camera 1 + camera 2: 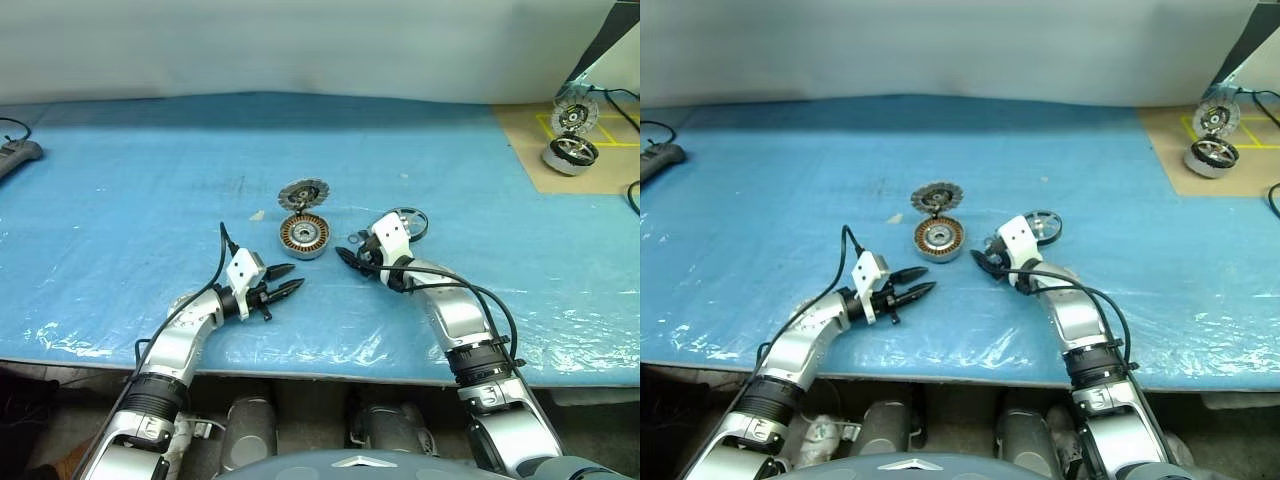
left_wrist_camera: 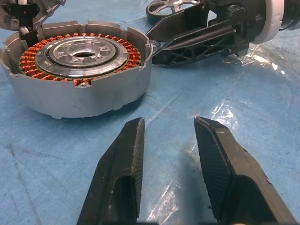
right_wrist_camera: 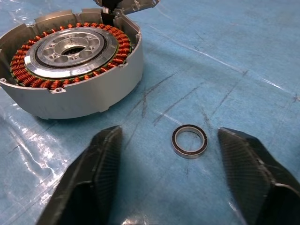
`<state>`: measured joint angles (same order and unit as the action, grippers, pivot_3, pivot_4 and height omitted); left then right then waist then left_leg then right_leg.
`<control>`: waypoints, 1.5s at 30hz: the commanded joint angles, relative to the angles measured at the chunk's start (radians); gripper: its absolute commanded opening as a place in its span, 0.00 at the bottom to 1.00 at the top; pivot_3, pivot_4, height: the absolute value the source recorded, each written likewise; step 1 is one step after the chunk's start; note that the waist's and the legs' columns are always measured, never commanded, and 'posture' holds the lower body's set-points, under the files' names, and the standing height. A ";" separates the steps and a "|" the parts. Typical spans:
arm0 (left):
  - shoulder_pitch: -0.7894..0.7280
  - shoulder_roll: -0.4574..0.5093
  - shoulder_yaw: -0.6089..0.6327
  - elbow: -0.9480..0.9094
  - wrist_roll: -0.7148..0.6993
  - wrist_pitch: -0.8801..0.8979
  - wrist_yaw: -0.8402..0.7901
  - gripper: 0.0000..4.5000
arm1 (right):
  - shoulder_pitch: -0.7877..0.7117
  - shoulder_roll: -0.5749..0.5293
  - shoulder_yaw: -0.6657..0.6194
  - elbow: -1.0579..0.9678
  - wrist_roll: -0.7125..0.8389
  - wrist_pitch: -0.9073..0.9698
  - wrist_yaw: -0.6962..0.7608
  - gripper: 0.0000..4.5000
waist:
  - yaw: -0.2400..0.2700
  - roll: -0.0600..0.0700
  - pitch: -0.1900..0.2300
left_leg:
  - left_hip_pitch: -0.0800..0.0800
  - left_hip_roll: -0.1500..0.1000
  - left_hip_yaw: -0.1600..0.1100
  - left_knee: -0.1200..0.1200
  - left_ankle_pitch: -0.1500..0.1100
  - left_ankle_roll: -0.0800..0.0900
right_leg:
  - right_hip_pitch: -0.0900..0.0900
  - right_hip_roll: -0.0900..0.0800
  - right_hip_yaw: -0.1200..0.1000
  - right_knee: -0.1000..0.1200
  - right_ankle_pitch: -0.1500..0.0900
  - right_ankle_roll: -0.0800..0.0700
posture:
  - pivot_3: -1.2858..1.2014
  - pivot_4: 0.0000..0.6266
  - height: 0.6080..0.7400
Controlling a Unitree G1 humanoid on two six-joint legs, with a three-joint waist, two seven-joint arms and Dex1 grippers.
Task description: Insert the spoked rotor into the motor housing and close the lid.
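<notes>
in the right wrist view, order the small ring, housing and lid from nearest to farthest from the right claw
1. Small ring: on the blue sheet between the right claw fingers.
2. Housing: ahead, off to one side.
3. Lid: beyond the housing, at its far rim.

housing (image 3: 89, 96): silver-grey, copper-orange windings | lid (image 1: 303, 193): grey, finned, dark centre | rotor (image 1: 410, 222): silver, possibly dark-rimmed | table (image 1: 120, 200): blue | ring (image 3: 189, 140): silver-dark

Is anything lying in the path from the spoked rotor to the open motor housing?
The right tool itself and a small metal ring on the blue sheet between its fingers lie between the silver spoked rotor and the round copper-wound motor housing.
</notes>
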<state>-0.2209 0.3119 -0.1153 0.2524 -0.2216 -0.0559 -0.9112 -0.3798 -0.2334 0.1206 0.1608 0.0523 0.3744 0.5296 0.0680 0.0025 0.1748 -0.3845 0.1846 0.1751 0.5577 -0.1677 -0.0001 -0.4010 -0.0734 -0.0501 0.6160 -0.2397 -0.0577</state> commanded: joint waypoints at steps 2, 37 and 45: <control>-0.008 -0.001 0.000 -0.045 -0.006 -0.004 0.004 0.40 | 0.030 -0.008 0.005 0.010 0.003 -0.002 0.003 0.39 | 0.000 0.000 0.000 | 0.000 0.000 0.000 0.000 0.000 0.000 | 0.000 0.000 0.000 0.000 0.000 0.000 | 0.52 0.24 1.00; 0.009 0.054 0.058 0.022 -0.058 -0.041 -0.074 0.40 | -0.283 0.049 0.123 0.123 0.076 0.004 0.164 0.14 | -0.001 0.000 0.000 | -0.002 0.000 0.000 0.001 0.001 -0.002 | -0.002 0.000 0.000 0.001 0.000 0.000 | 0.52 0.24 1.00; 0.022 0.049 0.052 0.011 -0.051 -0.048 -0.059 0.40 | -0.284 0.046 0.140 0.161 0.048 -0.023 0.188 0.14 | 0.000 0.000 0.000 | -0.001 0.000 0.000 0.001 0.001 -0.002 | -0.002 0.000 0.000 0.002 0.000 0.000 | 0.52 0.24 1.00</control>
<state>-0.2051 0.3636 -0.0685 0.2956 -0.2690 -0.1005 -0.9752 -0.6510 -0.1912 0.2584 0.3355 0.1068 0.3747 0.7100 0.0681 0.0026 0.1750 -0.3860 0.1848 0.1752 0.5591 -0.1668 -0.0016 -0.4029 -0.0735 -0.0501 0.6182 -0.2397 -0.0578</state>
